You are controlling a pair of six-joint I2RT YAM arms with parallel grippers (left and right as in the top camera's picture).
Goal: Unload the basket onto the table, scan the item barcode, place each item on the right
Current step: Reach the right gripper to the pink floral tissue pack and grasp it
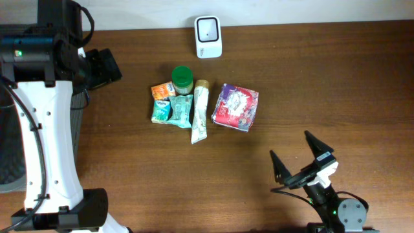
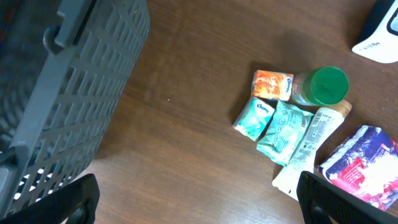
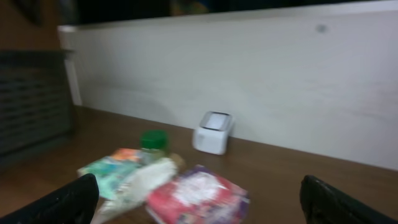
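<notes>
Two arms flank a cluster of six small items on a brown wooden table (image 1: 162, 181); entries run left to right as in the overhead view.

(a) grey slatted basket (image 2: 68, 93), at the table's far left edge, beside the white left arm (image 1: 48, 129).
(b) left gripper (image 2: 199, 205), jaws spread fully apart and holding nothing. Its dark fingertips (image 2: 71, 199) frame the bottom corners of the left wrist view, over bare tabletop between basket and cluster, apart from every item.
(c) orange packet (image 1: 162, 90), at the cluster's upper left corner.
(d) teal tissue packet (image 1: 160, 112), directly below the orange packet and touching it.
(e) green-lidded jar (image 1: 182, 77), just beside the orange packet; it appears upright in the blurred right wrist view.
(f) teal pouch (image 1: 181, 111), below the jar, between the tissue packet and the tube.
(g) white tube (image 1: 200, 115), lying flat against the pouch, its brownish cap (image 1: 201, 84) toward the wall.
(h) white barcode scanner (image 1: 208, 37), standing alone at the table's far edge by the pale wall, apart from the cluster.
(i) purple-and-red pack (image 1: 235, 107), lying flat just right of the tube.
(j) right gripper (image 1: 289, 144), near the table's front right, jaws wide apart and empty, well clear of the cluster.

Printing on the items is too small or blurred to read.
</notes>
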